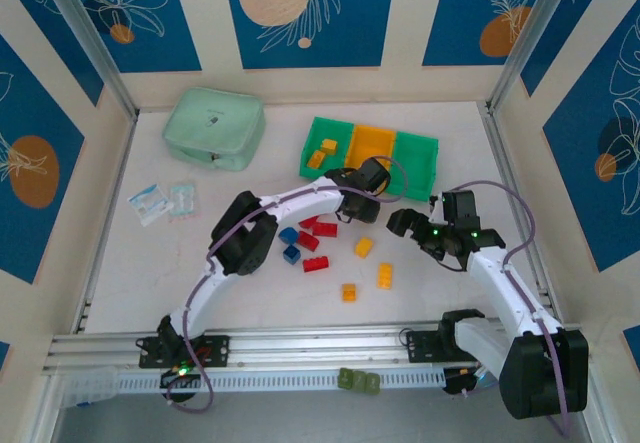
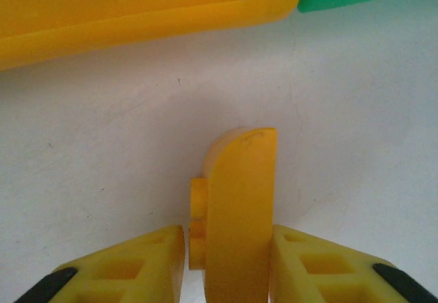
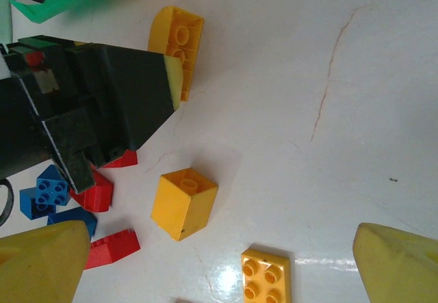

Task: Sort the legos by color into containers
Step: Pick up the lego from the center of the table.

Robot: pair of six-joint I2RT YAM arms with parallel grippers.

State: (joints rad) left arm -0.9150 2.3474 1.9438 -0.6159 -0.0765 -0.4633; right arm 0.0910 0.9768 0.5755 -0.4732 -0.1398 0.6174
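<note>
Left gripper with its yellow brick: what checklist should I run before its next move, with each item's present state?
1. Grip: not yet closed. The yellow brick sits between the left gripper fingers, with the fingers still closing on it.
2. Brick clear of the table: cannot tell.
3. Bins within reach: ok. The orange-yellow bin lies straight ahead.
4. Right destination: cannot tell. The left green bin already holds yellow bricks, while the orange-yellow bin looks empty.
5. Right gripper out of the way: ok. It is open over the loose bricks, near the left gripper but not touching it.
</note>
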